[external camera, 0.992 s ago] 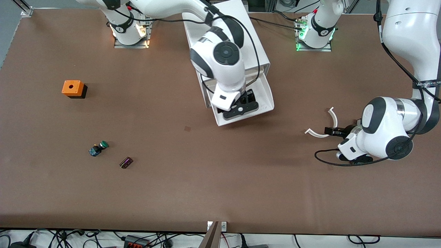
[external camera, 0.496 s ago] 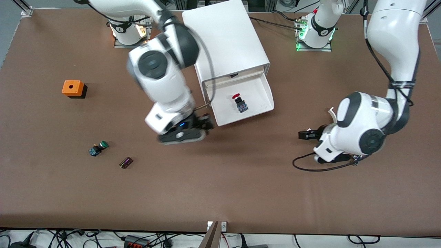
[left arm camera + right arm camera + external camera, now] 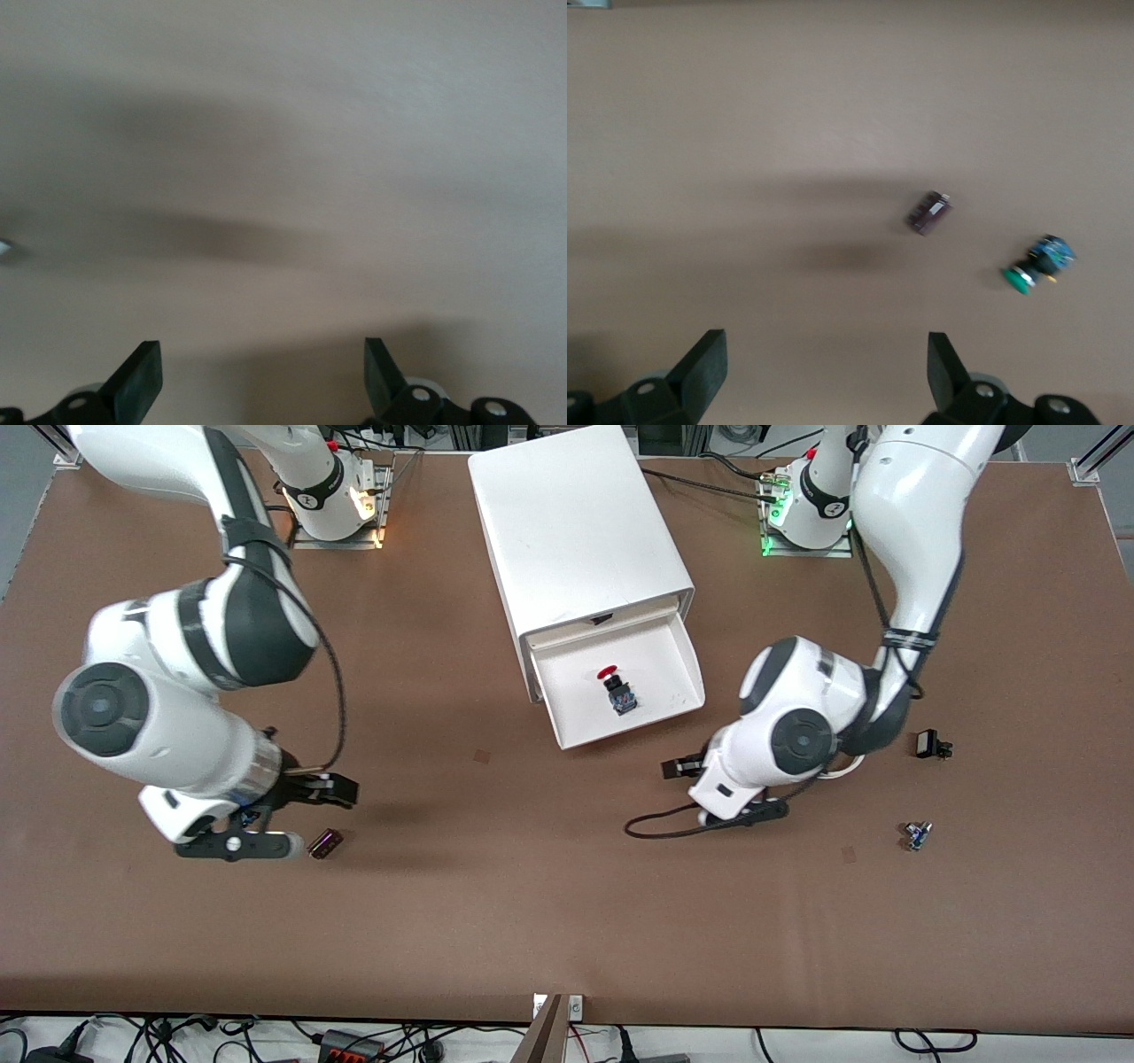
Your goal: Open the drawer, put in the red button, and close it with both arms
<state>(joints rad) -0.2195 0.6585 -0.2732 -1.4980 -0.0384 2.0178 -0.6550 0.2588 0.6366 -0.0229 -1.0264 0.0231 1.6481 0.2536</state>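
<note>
The red button (image 3: 611,685) lies in the open drawer (image 3: 682,664) of the white cabinet (image 3: 576,522), free of both grippers. My right gripper (image 3: 341,790) is open and empty, over the table at the right arm's end, by a small purple part (image 3: 324,843). The right wrist view shows its spread gripper (image 3: 822,367) over bare table, with the purple part (image 3: 928,212) and the green-capped button (image 3: 1036,264) ahead. My left gripper (image 3: 675,768) is open and empty over bare table beside the drawer's front corner; the left wrist view shows its gripper (image 3: 259,372) over bare table.
A small black part (image 3: 928,744) and a small blue part (image 3: 917,834) lie at the left arm's end. A white curved piece (image 3: 837,769) is mostly hidden under the left arm. The right arm hides the orange box and, in the front view, the green-capped button.
The right gripper left the red button in the drawer and swung toward the right arm's end, over the small parts. The left arm moved in toward the drawer's front corner.
</note>
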